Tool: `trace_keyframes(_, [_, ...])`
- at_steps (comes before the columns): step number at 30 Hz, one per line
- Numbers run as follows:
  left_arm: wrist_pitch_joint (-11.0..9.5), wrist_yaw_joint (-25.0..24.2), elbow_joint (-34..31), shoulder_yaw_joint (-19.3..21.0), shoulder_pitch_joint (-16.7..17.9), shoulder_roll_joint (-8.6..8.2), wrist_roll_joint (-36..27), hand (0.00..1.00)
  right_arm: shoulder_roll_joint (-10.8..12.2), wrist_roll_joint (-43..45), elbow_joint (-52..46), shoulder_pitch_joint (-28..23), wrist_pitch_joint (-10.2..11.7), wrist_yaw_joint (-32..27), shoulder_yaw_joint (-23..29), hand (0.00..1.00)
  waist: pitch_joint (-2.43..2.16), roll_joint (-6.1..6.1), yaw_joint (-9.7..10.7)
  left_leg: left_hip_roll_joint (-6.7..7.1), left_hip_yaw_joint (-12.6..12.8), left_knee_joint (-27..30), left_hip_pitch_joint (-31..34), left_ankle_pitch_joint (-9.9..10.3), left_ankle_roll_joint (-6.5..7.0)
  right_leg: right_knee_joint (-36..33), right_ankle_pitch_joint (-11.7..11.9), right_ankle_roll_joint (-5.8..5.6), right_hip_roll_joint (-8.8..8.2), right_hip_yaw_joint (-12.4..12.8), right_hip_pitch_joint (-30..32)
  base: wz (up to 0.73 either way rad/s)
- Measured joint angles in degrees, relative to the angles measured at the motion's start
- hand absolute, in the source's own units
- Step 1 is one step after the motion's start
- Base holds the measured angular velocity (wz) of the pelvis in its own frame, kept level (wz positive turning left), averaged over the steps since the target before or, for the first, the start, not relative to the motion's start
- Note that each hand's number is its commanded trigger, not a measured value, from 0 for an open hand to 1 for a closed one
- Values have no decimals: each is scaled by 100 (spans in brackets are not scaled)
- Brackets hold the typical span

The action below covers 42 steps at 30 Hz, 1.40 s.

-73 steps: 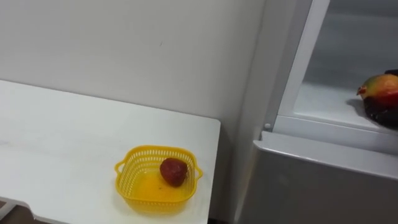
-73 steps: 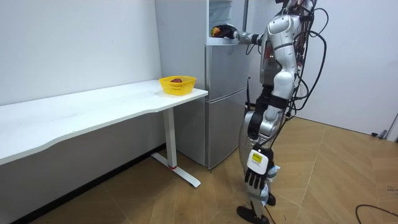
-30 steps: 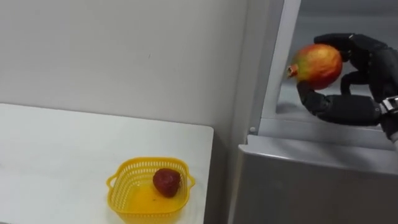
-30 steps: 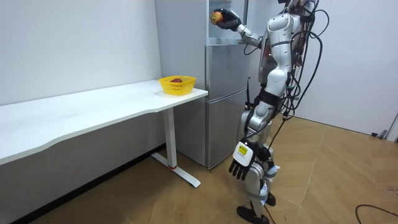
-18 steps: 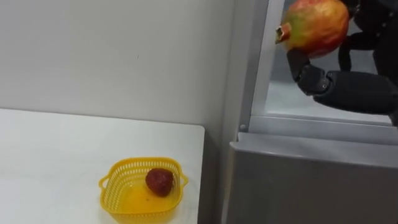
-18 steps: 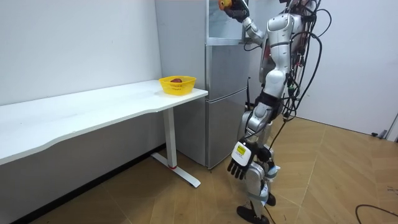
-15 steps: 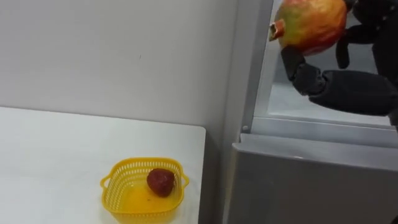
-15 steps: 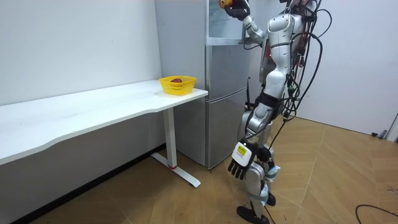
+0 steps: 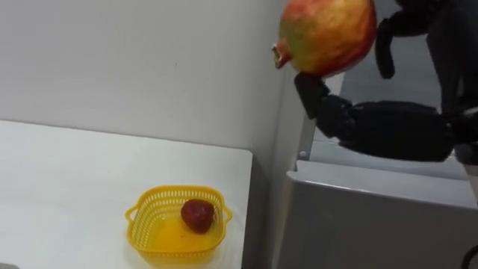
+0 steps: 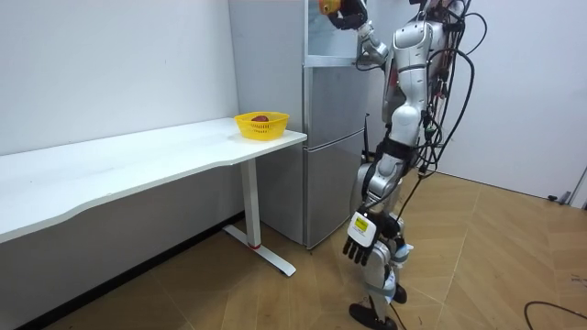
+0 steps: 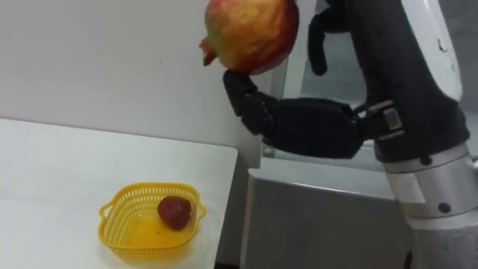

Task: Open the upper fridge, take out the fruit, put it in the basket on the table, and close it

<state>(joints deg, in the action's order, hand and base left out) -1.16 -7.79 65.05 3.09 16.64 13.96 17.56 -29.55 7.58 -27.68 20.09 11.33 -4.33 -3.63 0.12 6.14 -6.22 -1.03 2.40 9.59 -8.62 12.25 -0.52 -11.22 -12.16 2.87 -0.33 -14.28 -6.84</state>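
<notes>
Left eye view: the right hand (image 9: pixel 388 128) is gripping a pomegranate (image 9: pixel 326 33), fingers (image 9: pixel 312 91) curled under and around it, holding it high in front of the open upper fridge (image 9: pixel 388 161). So the fruit is sitting clear of the shelf, up in the air by the fridge's left edge. Below and to the left, a yellow basket (image 9: pixel 160 193) is sitting on the white table (image 9: pixel 67 187), close to the table's edge nearest the fridge, with a dark red fruit (image 9: pixel 197 215) already lying in it.

Room view: the robot is standing upright in front of the fridge (image 10: pixel 330 156), right arm reaching way up with the pomegranate (image 10: pixel 327 5) at the top of the open compartment. The left hand (image 10: pixel 360 243) is hanging down by its leg, fingers looking relaxed and holding nothing. The basket (image 10: pixel 262 125) is sitting at the table's end corner beside the fridge.

Right eye view: same deal, the hand (image 11: pixel 314 127) is wrapping the pomegranate (image 11: pixel 252 30), above and to the right of the basket (image 11: pixel 119 200).

My guess on progress: the grab and pull-out look done. What's left is probably carrying the fruit over and down to the basket and letting go, and maybe closing the fridge, which isn't done yet.
</notes>
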Motion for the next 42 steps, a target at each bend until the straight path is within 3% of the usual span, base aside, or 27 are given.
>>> trace_keyframes(10, [46,-28,32,7,-200,16,23,0,117,886,243,30,-208,605,-799,100,30,189,-479,24,-131,4,117,0,1,0,2,-3,-24,-87,18,5])
trace_keyframes(16, [60,-51,69,-33,-210,71,12,0,133,1104,1301,136,-260,539,-1113,100,34,207,-703,49,-278,5,132,-1,3,58,5,-19,-41,-227,-57,12])
trace_keyframes(19, [121,-25,77,-242,-212,79,6,0,134,1112,1872,139,-362,500,-1419,100,66,218,-831,57,-316,16,131,-2,3,61,3,-21,-48,-260,-20,8])
trace_keyframes(23, [181,-87,-69,-212,-259,85,46,0,157,1337,2618,202,-403,502,-1553,100,82,358,-986,80,-415,121,307,-2,4,56,-2,-25,-59,-321,58,12])
trace_keyframes(26, [225,-173,-113,-250,-329,130,-1,0,157,1486,3249,482,-538,474,-1704,100,76,468,-994,89,-505,193,441,-2,3,52,0,-24,-63,-403,98,17])
trace_keyframes(29, [235,-182,-80,-280,-468,245,3,0,156,1526,3469,519,-571,360,-1796,100,118,566,-1014,79,-566,223,564,-2,-1,47,2,-20,-57,-495,171,15])
trace_keyframes(30, [239,-168,-65,-277,-512,271,2,0,155,1524,3566,592,-570,317,-1891,100,104,625,-1037,74,-576,228,615,-5,-6,49,11,-5,-52,-501,213,0])
trace_keyframes(33, [238,-121,-71,-277,-597,296,2,0,156,1512,3697,618,-559,229,-2044,100,109,658,-1057,84,-586,238,639,-4,-6,51,17,-7,-68,-579,215,3])
trace_keyframes(36, [229,-108,-89,-277,-672,359,4,0,156,1505,4039,777,-497,126,-2054,100,158,731,-1131,86,-594,319,725,-2,-6,50,21,-9,-76,-630,221,5])
trace_keyframes(42, [243,-162,-93,-273,-683,434,11,0,154,1250,4739,1072,-518,47,-2054,100,121,838,-1181,96,-730,422,888,0,-10,42,34,1,-83,-744,306,12])
